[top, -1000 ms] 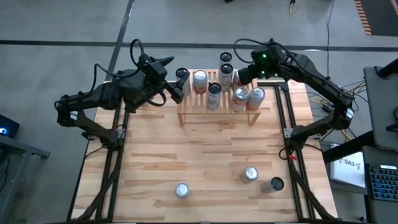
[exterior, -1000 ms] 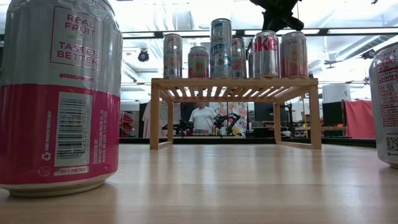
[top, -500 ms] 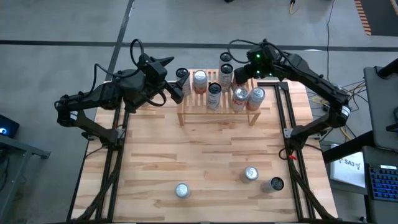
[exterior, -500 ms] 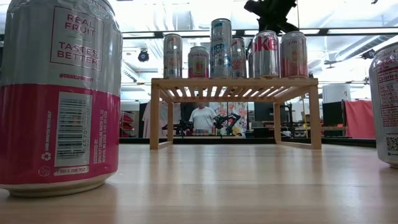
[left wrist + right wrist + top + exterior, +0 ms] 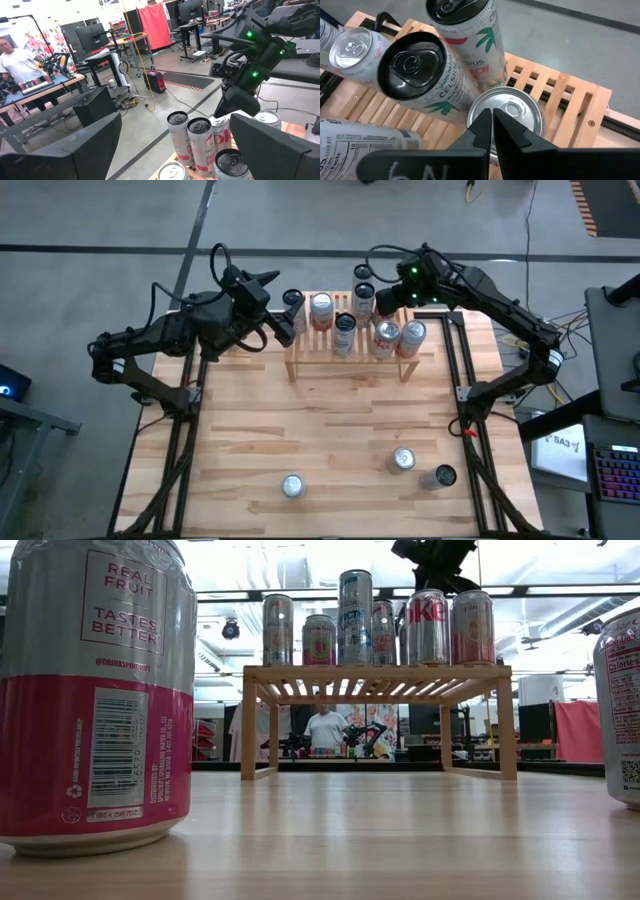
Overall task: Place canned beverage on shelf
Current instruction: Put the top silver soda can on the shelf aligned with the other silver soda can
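The right gripper has its two dark fingers clenched together on nothing, hovering just above a silver-top can on the low slatted shelf of light wood, w/ other cans standing near it. The left gripper has jaws released wide, empty, beside the shelf's left end. Three more cans, e.g. the pink-and-silver can, stand on the wooden table, well apart from the shelf.

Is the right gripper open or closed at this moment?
Shut. In the right wrist view the dark fingers of the right gripper meet with no gap, above a silver-topped can on the slatted light wooden shelf, holding nothing.
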Controlling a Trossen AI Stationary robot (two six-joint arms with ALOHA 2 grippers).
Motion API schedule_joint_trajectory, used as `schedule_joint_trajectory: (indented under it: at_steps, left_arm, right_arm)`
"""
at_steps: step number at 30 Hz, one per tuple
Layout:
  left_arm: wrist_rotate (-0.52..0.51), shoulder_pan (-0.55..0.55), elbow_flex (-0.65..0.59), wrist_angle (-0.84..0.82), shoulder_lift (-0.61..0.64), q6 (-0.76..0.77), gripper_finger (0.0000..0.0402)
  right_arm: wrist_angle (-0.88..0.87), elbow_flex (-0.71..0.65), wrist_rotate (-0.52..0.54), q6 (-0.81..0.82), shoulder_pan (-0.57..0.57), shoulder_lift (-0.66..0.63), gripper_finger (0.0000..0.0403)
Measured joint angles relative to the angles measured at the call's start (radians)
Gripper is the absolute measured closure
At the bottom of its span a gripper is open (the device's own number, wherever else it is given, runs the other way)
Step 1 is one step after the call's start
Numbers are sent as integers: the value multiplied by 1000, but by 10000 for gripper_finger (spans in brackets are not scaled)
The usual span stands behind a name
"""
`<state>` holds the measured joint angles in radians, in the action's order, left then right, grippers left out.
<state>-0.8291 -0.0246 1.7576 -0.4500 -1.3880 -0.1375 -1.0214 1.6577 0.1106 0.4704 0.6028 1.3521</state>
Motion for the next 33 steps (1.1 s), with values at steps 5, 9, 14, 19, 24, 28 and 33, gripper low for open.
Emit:
schedule_joint_trajectory:
  at_steps: [5,9,14,19,24,28,33]
  left_arm:
    - [0,0,0,0,0,0,44]
    - [0,0,0,0,0,0,44]
    - [0,0,0,0,0,-3,44]
    - [0,0,0,0,0,-7,44]
    - [0,0,0,0,0,-7,45]
    - [0,0,0,0,0,-7,45]
    - [0,0,0,1,0,-3,45]
  right_arm:
    - [-18,0,-6,12,0,0,394]
    - [-85,0,-5,40,-1,-1,394]
    - [-102,0,-8,37,-20,-4,394]
    - [-103,0,-13,39,-35,-4,394]
    - [-102,0,-21,44,-44,-4,394]
    - [-89,1,-32,30,-45,-6,394]
    - [-107,55,-24,25,-24,-22,394]
